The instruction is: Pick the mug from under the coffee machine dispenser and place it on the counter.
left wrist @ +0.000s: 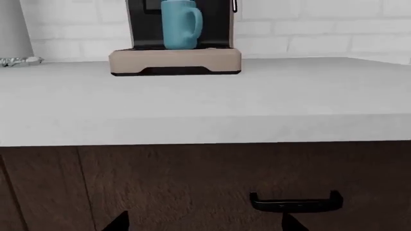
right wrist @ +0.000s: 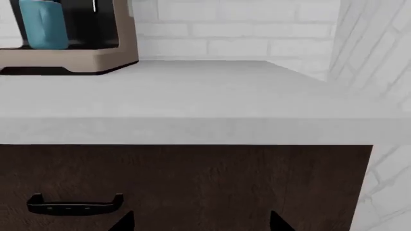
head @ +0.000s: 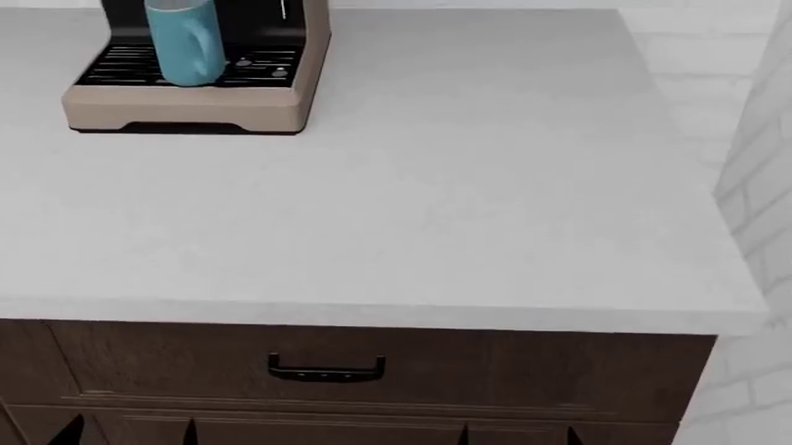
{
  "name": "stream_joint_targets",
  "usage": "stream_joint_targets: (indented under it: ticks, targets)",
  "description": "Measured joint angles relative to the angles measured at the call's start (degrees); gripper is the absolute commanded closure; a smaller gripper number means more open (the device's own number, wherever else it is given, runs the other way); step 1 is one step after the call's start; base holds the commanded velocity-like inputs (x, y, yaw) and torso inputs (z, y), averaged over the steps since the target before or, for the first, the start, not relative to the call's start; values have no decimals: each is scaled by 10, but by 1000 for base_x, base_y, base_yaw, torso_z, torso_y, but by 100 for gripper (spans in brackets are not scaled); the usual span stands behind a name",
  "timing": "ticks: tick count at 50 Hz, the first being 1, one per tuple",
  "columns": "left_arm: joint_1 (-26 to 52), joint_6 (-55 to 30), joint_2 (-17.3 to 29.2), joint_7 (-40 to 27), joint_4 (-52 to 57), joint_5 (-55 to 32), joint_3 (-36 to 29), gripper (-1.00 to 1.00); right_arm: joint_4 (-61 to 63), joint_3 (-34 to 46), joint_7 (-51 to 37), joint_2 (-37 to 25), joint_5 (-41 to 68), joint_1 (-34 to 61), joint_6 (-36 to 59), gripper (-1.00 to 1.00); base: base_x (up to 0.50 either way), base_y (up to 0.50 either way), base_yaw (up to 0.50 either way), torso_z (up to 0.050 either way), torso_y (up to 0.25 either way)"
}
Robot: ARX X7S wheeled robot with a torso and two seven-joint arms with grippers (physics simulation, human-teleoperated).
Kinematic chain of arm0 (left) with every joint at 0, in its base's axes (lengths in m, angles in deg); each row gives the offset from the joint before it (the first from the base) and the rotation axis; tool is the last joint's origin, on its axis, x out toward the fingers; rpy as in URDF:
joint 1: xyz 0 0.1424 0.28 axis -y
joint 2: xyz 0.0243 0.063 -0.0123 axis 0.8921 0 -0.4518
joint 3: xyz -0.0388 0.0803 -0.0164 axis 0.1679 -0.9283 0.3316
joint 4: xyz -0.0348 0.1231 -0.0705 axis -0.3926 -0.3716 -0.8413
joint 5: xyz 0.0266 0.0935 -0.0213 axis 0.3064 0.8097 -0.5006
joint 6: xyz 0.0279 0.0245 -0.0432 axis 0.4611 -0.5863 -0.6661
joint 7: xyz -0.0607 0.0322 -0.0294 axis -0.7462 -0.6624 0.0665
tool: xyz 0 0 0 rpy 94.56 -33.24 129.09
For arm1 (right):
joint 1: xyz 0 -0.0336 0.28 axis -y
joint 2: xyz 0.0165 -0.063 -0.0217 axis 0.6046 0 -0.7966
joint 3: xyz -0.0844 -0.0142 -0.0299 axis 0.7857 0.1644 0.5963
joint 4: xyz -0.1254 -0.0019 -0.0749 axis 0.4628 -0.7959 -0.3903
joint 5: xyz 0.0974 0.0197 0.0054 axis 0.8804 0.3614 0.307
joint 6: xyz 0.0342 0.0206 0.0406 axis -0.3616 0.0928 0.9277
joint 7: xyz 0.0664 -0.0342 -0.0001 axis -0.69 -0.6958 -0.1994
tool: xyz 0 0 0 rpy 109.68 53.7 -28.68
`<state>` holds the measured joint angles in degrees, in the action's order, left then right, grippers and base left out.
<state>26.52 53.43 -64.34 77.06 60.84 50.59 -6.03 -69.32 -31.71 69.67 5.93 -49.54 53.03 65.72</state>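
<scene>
- Both pincers sitting low in front of the drawers, below the bench's front edge: only dark fingertips showing at the picture's border in the left wrist view, and likewise fingertips in the right wrist view.
- Tips standing apart with nothing between them, so reading as released and empty, both sides.
- Mug standing upright on the black drip tray of the coffee machine dispenser, near the bench's far left corner, handle turned toward the bench's right side.
- Not yet reaching; approach being the step in hand.
- Judging the left arm the nearer one, since its camera is facing the mug almost squarely.
- Lifting the pincer above the front edge first, then travelling across the open bench toward the recess.
- Coming in level from the front, fingers straddling the body rather than the handle.
- Avoiding a high entry, the recess roof probably leaving little room above the rim.
- Drawing the mug straight out toward the front edge before lowering onto bare bench.
- Drawer handle hanging just below the front edge.
</scene>
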Motion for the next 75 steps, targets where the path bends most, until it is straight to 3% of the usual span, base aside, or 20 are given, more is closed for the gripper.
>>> stream_joint_targets:
  ticks: [22,39,47,59,63,68,75]
  targets:
    - [-2,1,17,-17,6,-11,-19,-100,-3,19,-21,-15,13,3,-2,-100,0,0,0,50,0]
    - [-6,-8,26,-36,19,-7,-35,-100,4,34,-36,-26,17,8,5,-100,0,0,0,1,0]
    - [-21,-110,31,-51,122,-5,-44,-100,101,34,-40,-46,35,10,97,-100,0,0,0,0,0]
    - [16,-400,37,-70,381,-44,-26,-100,326,21,-62,-77,79,37,312,-100,0,0,0,0,0]
    - [61,-494,73,-147,451,-139,-9,-100,396,11,-71,-83,99,57,386,-100,0,0,0,0,0]
    - [133,-572,135,-307,505,-358,14,-100,474,-8,-97,-95,145,92,479,-100,0,0,0,0,0]
    - [240,-624,208,-516,547,-648,35,-100,538,-16,-244,-176,334,162,539,-100,0,0,0,0,0]
